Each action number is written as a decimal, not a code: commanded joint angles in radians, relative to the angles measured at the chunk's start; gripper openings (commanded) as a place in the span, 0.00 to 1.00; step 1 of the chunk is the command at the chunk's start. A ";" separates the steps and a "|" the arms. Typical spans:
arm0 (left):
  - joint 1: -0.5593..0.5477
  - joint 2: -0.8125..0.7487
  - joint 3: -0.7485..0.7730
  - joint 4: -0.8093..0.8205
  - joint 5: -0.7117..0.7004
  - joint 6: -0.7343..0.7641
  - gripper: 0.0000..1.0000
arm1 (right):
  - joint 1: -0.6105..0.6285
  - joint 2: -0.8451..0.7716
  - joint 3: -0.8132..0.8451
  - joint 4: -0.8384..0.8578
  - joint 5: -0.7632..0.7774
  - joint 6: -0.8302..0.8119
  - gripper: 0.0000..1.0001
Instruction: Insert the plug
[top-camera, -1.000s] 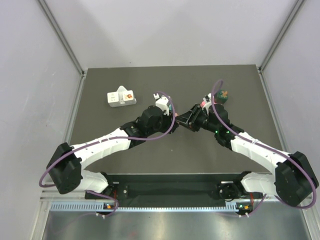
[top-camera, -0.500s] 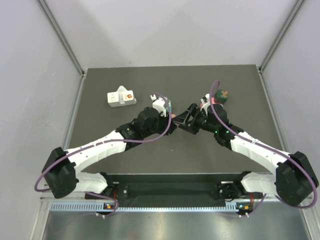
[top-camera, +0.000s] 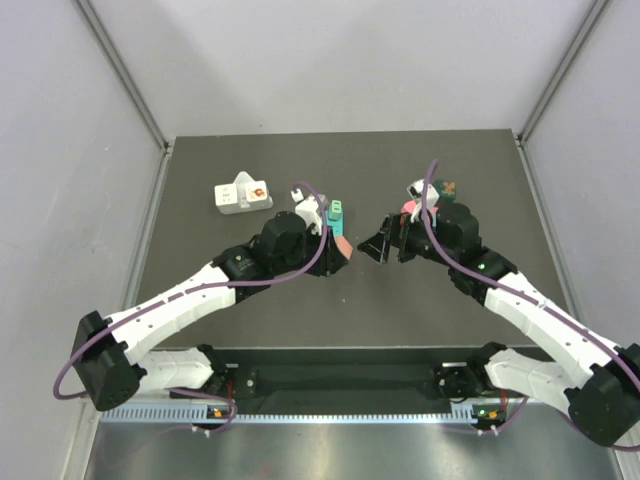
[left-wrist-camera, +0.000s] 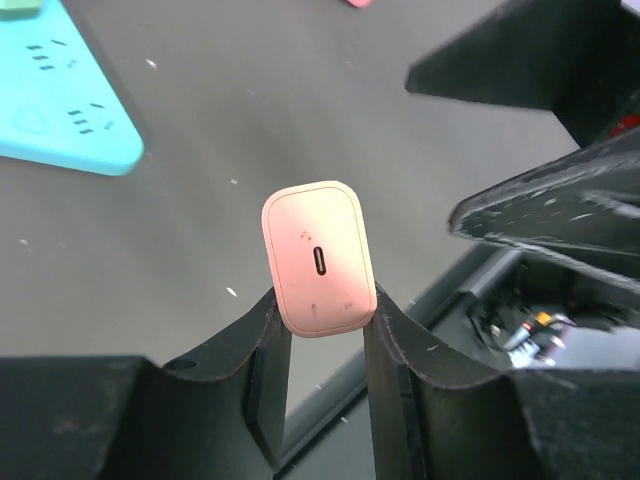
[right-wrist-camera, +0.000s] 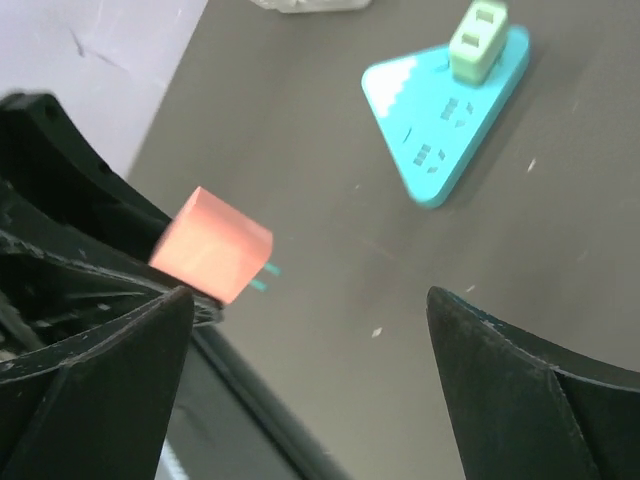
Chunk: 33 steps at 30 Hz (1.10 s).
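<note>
A pink plug (left-wrist-camera: 318, 258) with a slot on its rear face sits pinched between the fingers of my left gripper (left-wrist-camera: 320, 300). In the right wrist view the plug (right-wrist-camera: 210, 245) shows two teal prongs pointing right and slightly down; a teal triangular power strip (right-wrist-camera: 445, 110) lies flat on the table. A pale green adapter (right-wrist-camera: 477, 40) is plugged into the strip's far end. From above, the left gripper (top-camera: 334, 250) hangs just in front of the strip (top-camera: 337, 215). My right gripper (top-camera: 378, 247) stands wide open to the right of the plug, holding nothing.
A white socket block (top-camera: 243, 195) with a red button lies at the back left of the dark mat. A dark green object (top-camera: 445, 190) and a small pink piece (top-camera: 408, 207) lie behind the right wrist. Grey walls enclose the table.
The right gripper has opened, let go of the plug and drawn back to the right. The left gripper keeps the plug and has shifted slightly left, uncovering the teal strip.
</note>
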 joint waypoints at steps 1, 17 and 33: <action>0.004 -0.017 0.081 -0.057 0.080 -0.040 0.00 | -0.008 -0.044 0.032 0.023 -0.034 -0.279 0.98; 0.012 0.032 0.233 -0.100 0.273 -0.190 0.00 | 0.068 -0.175 -0.149 0.419 -0.190 -0.584 1.00; 0.012 0.044 0.192 -0.034 0.316 -0.234 0.00 | 0.157 -0.136 -0.173 0.560 -0.191 -0.578 0.60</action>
